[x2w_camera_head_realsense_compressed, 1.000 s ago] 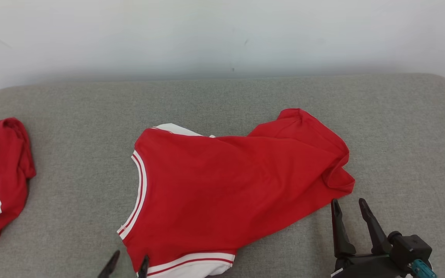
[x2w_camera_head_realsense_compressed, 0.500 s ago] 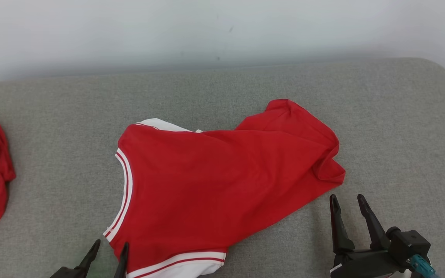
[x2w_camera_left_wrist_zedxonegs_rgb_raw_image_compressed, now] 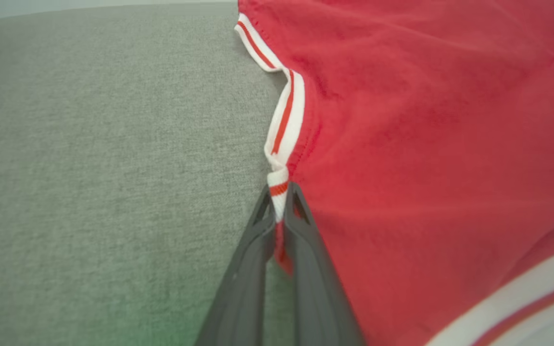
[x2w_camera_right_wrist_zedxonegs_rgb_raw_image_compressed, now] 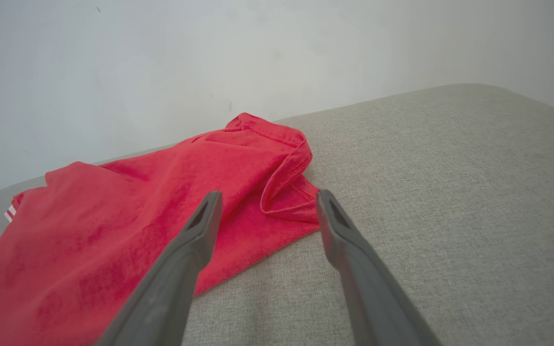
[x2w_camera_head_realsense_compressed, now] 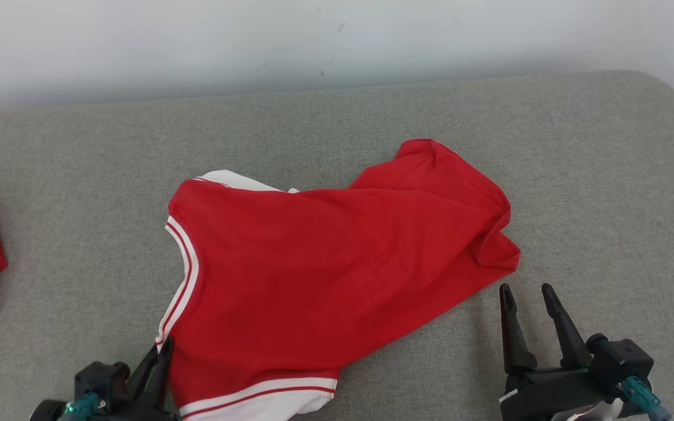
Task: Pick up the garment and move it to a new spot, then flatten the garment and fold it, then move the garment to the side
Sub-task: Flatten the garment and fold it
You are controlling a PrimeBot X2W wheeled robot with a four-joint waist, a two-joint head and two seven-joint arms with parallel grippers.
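The grey cushion (x2w_camera_head_realsense_compressed: 337, 111) carries the garment (x2w_camera_head_realsense_compressed: 325, 275) at its centre, toward the near edge. Risk: lifted from one corner, the garment may bunch or slip free. The right gripper (x2w_camera_head_realsense_compressed: 527, 290) stands with jaws apart, holding nothing, just beside the right hem, and the left gripper (x2w_camera_head_realsense_compressed: 160, 358) is clamped only on the narrow striped trim (x2w_camera_left_wrist_zedxonegs_rgb_raw_image_compressed: 283, 115). The long axis runs from near left to far right. The trim faces left.

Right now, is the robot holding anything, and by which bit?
The left gripper pinches the red garment by its white striped trim; the right gripper holds nothing.
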